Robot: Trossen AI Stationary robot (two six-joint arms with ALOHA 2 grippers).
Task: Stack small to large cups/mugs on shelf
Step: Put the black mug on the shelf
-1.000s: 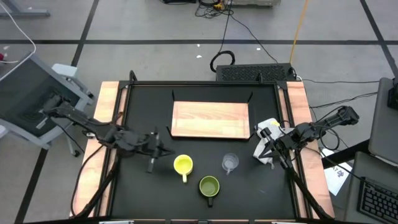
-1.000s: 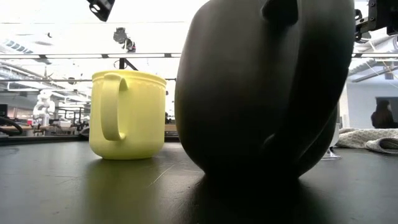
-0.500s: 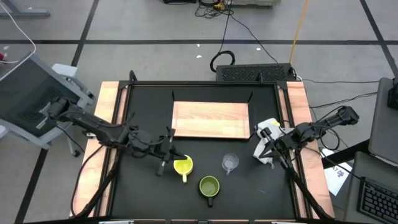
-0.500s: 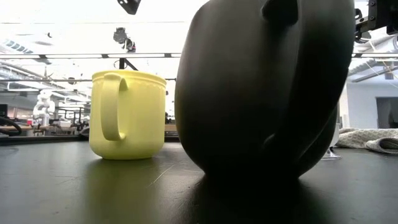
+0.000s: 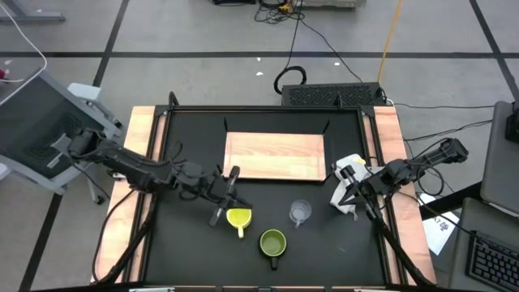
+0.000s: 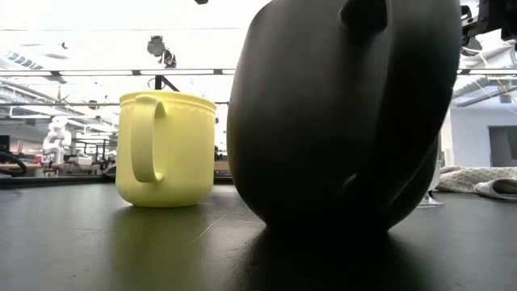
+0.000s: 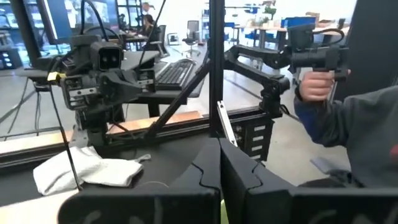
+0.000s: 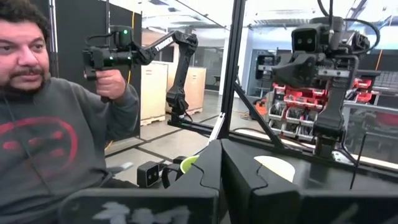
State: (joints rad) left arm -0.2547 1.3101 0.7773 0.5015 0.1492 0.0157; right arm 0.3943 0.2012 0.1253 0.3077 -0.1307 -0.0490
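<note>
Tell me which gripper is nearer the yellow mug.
Left. The left gripper hovers right beside the yellow mug; the right gripper waits far across the table, past the clear cup.

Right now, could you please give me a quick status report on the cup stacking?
Left gripper beside the yellow mug, fingers shut, holding nothing. Right gripper parked by the white cloth. All three cups off the shelf. Shelf bare.

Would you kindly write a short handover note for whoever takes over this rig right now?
Left gripper: shut, empty, just beside the yellow mug.
Right gripper: shut, empty, waiting over the white cloth at the table's right edge.
Clear cup and olive-green mug stand on the tabletop, in front of the empty shelf.
Done: nothing stacked.
Left: all three cups.
</note>
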